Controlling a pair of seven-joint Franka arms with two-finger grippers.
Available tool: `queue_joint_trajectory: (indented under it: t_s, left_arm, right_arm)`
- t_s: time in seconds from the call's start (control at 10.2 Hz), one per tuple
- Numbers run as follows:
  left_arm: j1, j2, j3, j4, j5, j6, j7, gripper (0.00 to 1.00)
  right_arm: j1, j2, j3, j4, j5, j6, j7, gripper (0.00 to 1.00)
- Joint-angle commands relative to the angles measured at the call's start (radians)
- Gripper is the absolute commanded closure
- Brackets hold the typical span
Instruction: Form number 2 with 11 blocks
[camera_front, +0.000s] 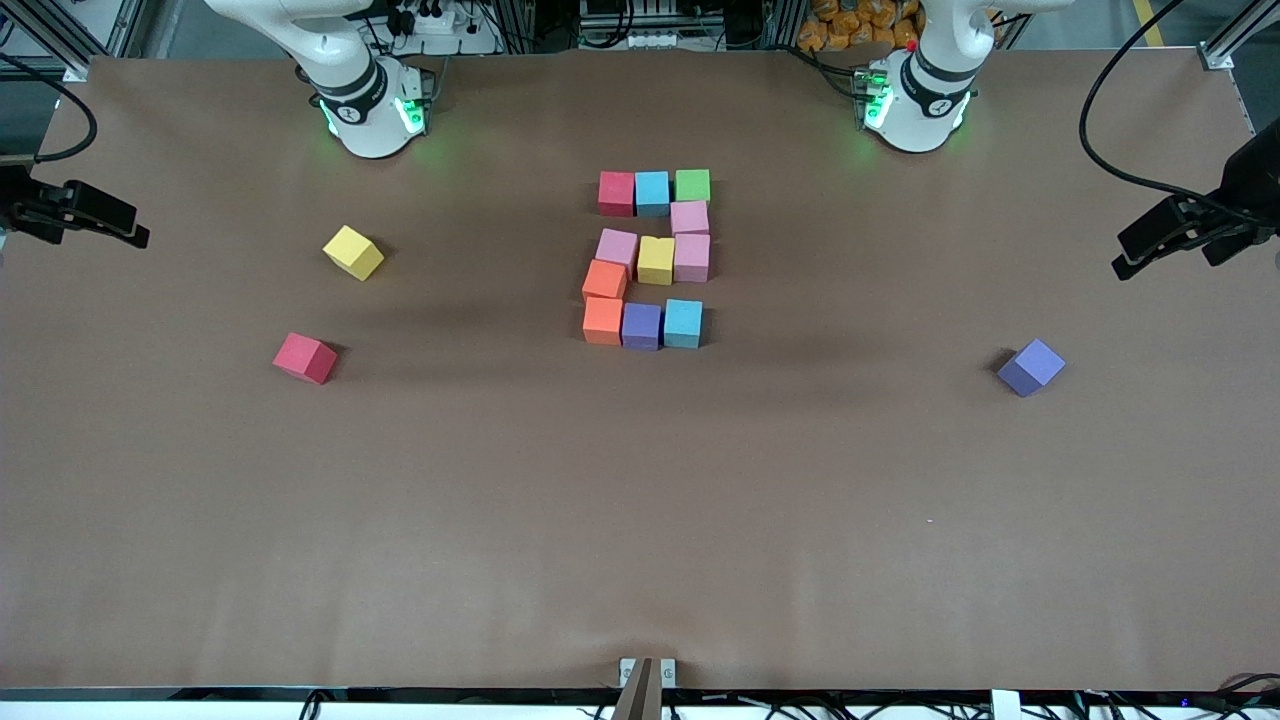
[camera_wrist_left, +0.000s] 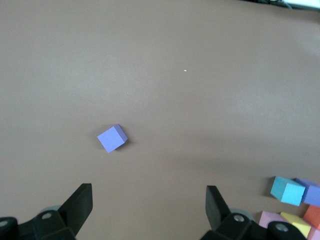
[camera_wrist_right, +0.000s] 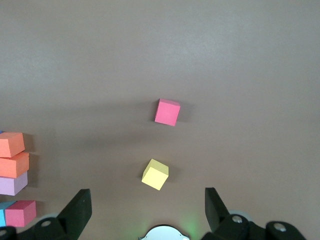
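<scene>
- Front view: the number 2 (camera_front: 652, 260) lies at mid-table, built of eleven touching blocks in five rows.
- Row farthest from the front camera: red block (camera_front: 616, 193), light blue block (camera_front: 652, 193), green block (camera_front: 692, 185); next row, one pink block (camera_front: 690, 217) under the green one.
- Middle row: pink, yellow block (camera_front: 656, 260), pink; then a single orange block (camera_front: 604, 279) at the right arm's end; nearest row: orange, purple, light blue.
- The blocks abut so that the strokes read as one continuous digit. The middle pink and the upper orange sit slightly skewed. By count and shape the figure looks finished.
- Three spare blocks lie well apart from the digit, out of its outline: a loose yellow block (camera_front: 353, 252) and a loose red block (camera_front: 305, 358) toward the right arm's end, and a loose purple block (camera_front: 1031, 367) toward the left arm's end.
- Left wrist view: the left gripper (camera_wrist_left: 149, 212) hangs high over bare table (camera_front: 640, 520), spread wide and empty; the loose purple block lies below it, with a corner of the digit at the frame edge.
- Right wrist view: the right gripper (camera_wrist_right: 148, 215) is likewise released and empty, high above the loose yellow and red blocks.
- Both arms are drawn back to their ends of the table, so neither shadows nor touches the digit; they appear to wait.
</scene>
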Motion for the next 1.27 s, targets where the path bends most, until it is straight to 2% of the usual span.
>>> queue_joint_trajectory:
  t_s: [0.0, 0.39, 1.17]
  left_arm:
    - [-0.024, -0.011, 0.013, -0.024, -0.006, -0.020, 0.036, 0.00]
    - [-0.078, -0.014, 0.004, -0.008, -0.004, -0.046, 0.048, 0.00]
    - [-0.081, -0.029, 0.004, 0.007, -0.003, -0.086, 0.065, 0.00]
  right_arm:
    - [-0.019, -0.027, 0.014, -0.023, 0.016, -0.001, 0.012, 0.00]
    - [-0.019, -0.027, 0.014, -0.023, 0.016, -0.003, 0.014, 0.00]
    - [-0.019, -0.027, 0.014, -0.023, 0.017, -0.003, 0.014, 0.00]
